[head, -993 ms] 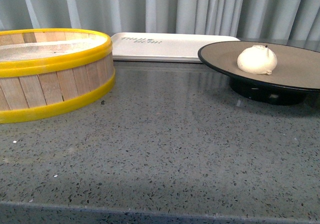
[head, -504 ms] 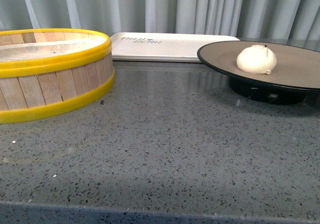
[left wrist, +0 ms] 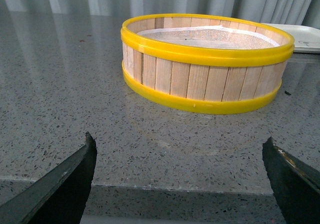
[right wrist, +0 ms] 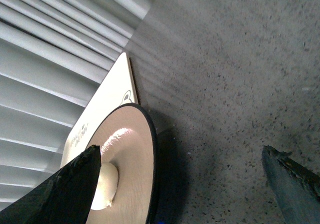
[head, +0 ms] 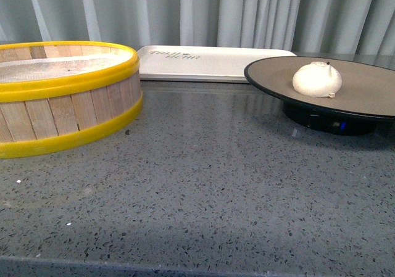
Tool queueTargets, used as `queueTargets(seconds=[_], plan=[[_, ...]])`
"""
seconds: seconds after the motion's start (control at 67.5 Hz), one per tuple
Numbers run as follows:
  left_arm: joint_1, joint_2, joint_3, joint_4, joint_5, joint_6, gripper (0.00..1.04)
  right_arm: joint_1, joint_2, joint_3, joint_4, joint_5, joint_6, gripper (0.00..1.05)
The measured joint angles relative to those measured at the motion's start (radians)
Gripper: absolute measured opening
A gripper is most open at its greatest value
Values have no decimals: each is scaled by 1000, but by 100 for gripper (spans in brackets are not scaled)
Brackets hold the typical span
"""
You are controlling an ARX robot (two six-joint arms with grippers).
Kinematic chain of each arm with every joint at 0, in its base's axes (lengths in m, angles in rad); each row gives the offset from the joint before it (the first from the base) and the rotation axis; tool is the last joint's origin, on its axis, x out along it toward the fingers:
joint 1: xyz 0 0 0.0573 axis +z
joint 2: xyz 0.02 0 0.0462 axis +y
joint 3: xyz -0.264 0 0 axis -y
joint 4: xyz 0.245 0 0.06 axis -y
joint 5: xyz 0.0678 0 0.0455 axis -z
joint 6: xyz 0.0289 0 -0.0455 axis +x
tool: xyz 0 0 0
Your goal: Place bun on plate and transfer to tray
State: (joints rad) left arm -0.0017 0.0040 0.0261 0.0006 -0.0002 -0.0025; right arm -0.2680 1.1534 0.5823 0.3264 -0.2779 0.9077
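With the bun (head: 316,79) sitting on the plate (head: 370,87) ahead of the gaping, empty right claw (right wrist: 180,153), the tray (head: 216,66) transfer is starting, likely calling for gripping the plate's rim.

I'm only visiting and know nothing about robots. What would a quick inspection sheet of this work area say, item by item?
Surface: grey speckled countertop, glossy, no spills seen.
Job's things: bun sits on the plate; the plate stands on the countertop, not on the tray; the tray lies behind it, bare where visible.
Clutter: wooden steamer basket with yellow rims, on the robot's left side, white liner inside.
Grippers: left claw open, holding nothing, facing the basket; right claw open, holding nothing, facing the plate.
Cables: nothing seen.
Surroundings: pale pleated curtain behind the counter.
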Motion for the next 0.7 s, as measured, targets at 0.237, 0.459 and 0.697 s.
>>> queueTargets(seconds=[0.237,0.459,0.697], plan=[[0,0,0,0,0,0,98,63,77,11,16,-74,174,96],[0,0,0,0,0,0,98,127,147,72,62,-127,273,96],[0,0,0,0,0,0,98,182,203,111,79,-144,329,76]])
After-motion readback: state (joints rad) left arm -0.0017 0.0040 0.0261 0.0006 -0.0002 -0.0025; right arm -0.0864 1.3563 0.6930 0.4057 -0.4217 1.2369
